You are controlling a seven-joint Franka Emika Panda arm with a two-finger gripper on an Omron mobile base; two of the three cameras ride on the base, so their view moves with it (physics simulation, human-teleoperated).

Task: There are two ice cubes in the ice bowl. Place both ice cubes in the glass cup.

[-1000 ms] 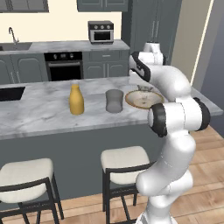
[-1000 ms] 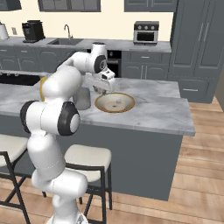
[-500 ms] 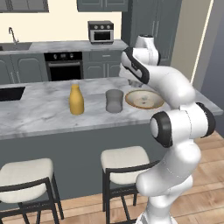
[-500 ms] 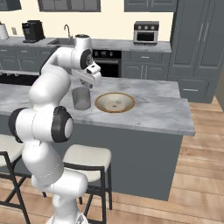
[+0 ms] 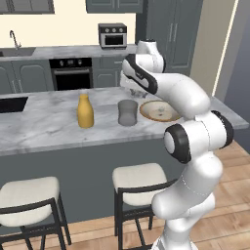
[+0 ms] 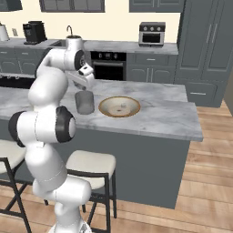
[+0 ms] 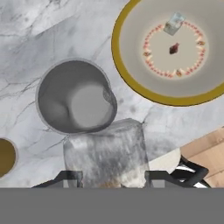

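The arm reached over the counter, its gripper (image 7: 113, 177) clamped on a pale translucent ice cube (image 7: 105, 151) just above the glass cup (image 7: 74, 97), beside the ice bowl (image 7: 131, 70).

Hand (image 7: 113, 177) above marble counter (image 7: 39, 30), looking down. Ice cube (image 7: 105, 153), pale grey and translucent, clamped between two dark finger tips (image 7: 70, 177), its far edge overlapping near rim of glass cup. Glass cup (image 7: 74, 96) seen from above, open mouth up, standing just beside ice bowl. Ice bowl (image 7: 131, 83) at upper right: tan rim, greyish inside, ring of red marks. Second ice cube (image 7: 174, 22) inside bowl near far side. Rim of yellow bottle (image 7: 5, 156) at left edge.
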